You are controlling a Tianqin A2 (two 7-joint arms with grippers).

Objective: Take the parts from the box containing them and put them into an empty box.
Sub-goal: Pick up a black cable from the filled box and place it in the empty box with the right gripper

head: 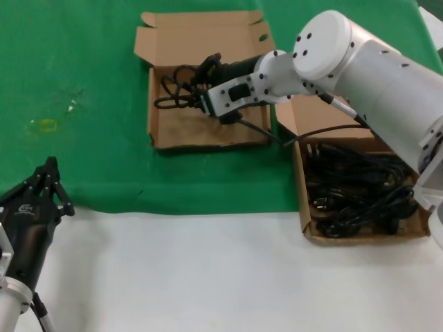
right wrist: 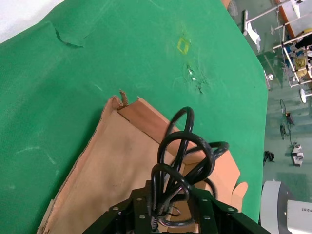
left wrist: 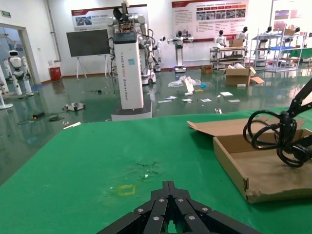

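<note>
Nearest the robot, at the lower left of the head view, the left gripper (head: 50,181) rests idle over the white front strip of the bench (head: 208,277), its black jaws pressed together into a point. Beyond the white strip lies a green cloth (head: 83,104). On the right, straddling the cloth's edge, sits the box containing the parts (head: 302,207), a shallow brown cardboard tray holding a tangled heap of black power cords (head: 360,190). Farther back, near the middle of the cloth, stands the other cardboard box (head: 173,131) with its lid flap folded open behind it. The right arm (head: 367,69) reaches across over this box. The right gripper (right wrist: 168,207) has its jaws pinched on a looped bundle of black cord (right wrist: 183,146), which hangs just above the box floor.
</note>
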